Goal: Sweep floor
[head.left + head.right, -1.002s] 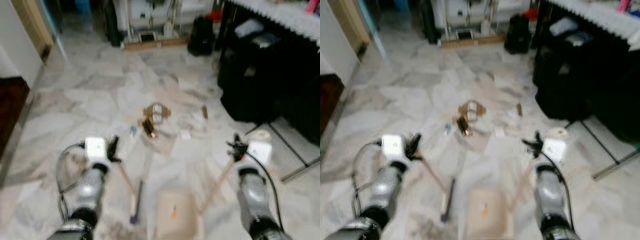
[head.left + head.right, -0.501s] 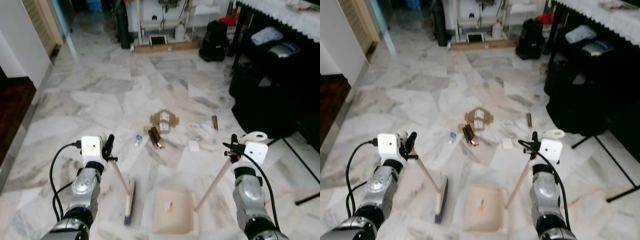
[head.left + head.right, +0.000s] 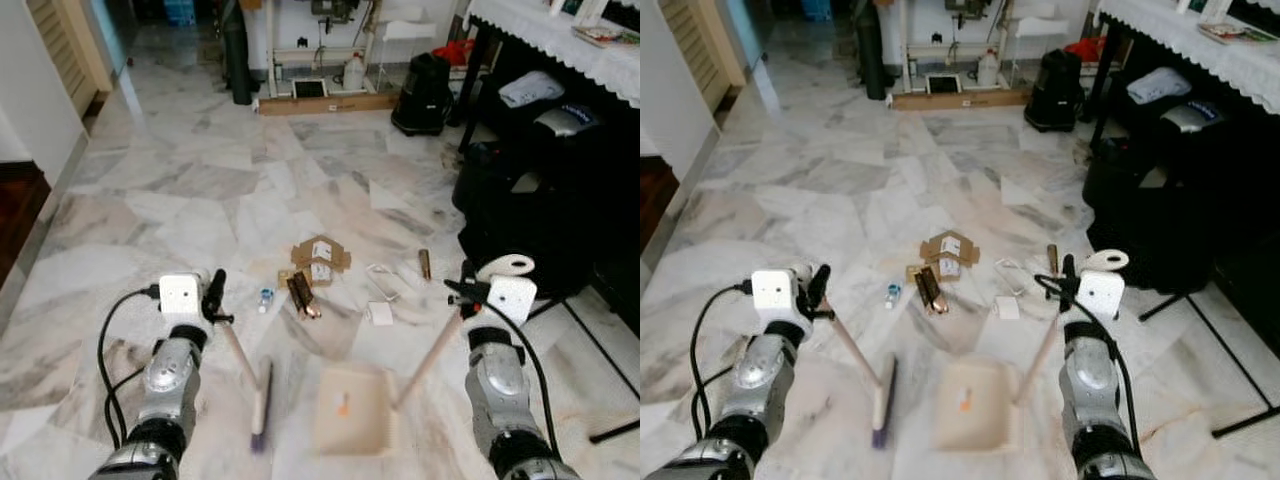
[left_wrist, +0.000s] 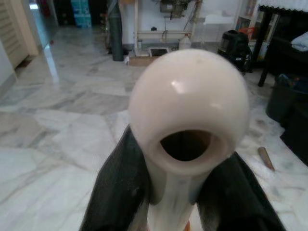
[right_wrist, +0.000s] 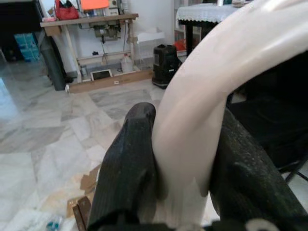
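Much litter (image 3: 316,272) on marble floor (image 3: 200,210)

arms: two, silver metal, rounded segments | wrists: white box modules | left end effector (image 3: 213,296): black fingers | right end effector (image 3: 462,293): black fingers | cables: black, looping along forearms

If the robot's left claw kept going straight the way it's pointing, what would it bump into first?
Probably nothing soon. The left claw, shut on the broom handle, points forward across bare marble floor. The first things in that line look like the dark post and the shelf at the far wall, though depth is hard to judge.
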You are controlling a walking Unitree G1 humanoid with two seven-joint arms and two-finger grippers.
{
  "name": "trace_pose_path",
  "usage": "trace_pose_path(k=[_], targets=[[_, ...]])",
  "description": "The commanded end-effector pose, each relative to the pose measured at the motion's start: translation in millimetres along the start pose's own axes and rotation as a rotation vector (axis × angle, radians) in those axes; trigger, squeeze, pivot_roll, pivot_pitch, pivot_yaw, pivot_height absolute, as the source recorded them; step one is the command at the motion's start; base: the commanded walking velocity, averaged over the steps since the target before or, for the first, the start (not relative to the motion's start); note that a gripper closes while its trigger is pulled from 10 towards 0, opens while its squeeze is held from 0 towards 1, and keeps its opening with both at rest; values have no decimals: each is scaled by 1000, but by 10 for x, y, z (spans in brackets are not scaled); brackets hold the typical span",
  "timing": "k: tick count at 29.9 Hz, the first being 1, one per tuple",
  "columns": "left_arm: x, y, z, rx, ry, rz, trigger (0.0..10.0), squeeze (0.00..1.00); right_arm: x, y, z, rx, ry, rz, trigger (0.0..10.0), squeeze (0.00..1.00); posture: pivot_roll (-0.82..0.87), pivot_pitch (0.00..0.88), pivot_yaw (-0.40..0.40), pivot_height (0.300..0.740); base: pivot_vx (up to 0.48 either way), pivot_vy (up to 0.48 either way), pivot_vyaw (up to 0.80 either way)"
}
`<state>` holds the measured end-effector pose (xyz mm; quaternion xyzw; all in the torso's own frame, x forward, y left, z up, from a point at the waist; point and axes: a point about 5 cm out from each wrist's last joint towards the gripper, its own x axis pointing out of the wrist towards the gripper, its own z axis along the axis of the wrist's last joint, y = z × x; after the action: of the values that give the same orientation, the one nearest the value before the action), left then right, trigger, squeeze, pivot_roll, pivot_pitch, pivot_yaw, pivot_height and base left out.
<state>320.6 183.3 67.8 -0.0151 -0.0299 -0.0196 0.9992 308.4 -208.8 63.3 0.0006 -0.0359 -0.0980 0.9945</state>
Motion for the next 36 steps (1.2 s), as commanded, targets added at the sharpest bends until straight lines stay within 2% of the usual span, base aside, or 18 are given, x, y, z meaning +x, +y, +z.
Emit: trace_pose_path(k=[1, 5, 6, 7, 9, 14, 19, 31, 36], targets=[[63, 4, 139, 2, -70, -5, 10000, 0, 66, -25, 122, -4, -57, -10, 10000, 0, -59, 0, -12, 740, 390, 0, 0], [104, 34, 273, 13, -135, 9, 10000, 0, 78, -45, 154, 5, -71, -19, 10000, 0, -58, 0, -17, 740, 389, 0, 0], [139, 22, 374, 17, -181, 9, 10000, 0, 86, -57, 176, 10, -82, -21, 10000, 0, -56, 0, -17, 740, 386, 0, 0], [139, 22, 374, 17, -181, 9, 10000, 0, 86, -57, 176, 10, -82, -21, 10000, 0, -56, 0, -17, 740, 386, 0, 0], [195, -43, 500, 33, -230, -24, 10000, 0, 102, -76, 206, 13, -95, -33, 10000, 0, -54, 0, -17, 740, 390, 0, 0], [227, -92, 591, 34, -268, -39, 10000, 0, 110, -92, 218, 2, -97, -45, 10000, 0, -52, 0, -15, 740, 389, 0, 0], [226, -101, 602, 35, -267, -42, 10000, 0, 100, -80, 199, -8, -86, -37, 10000, 0, -57, 0, -8, 740, 388, 0, 0], [249, -121, 695, 38, -295, -57, 10000, 0, 78, -93, 159, -2, -66, -49, 10000, 0, -50, 0, 1, 740, 394, 0, -800], [241, -117, 666, 40, -281, -59, 10000, 0, 77, -67, 158, 2, -69, -42, 10000, 0, -50, 0, 3, 740, 399, 0, 0]])
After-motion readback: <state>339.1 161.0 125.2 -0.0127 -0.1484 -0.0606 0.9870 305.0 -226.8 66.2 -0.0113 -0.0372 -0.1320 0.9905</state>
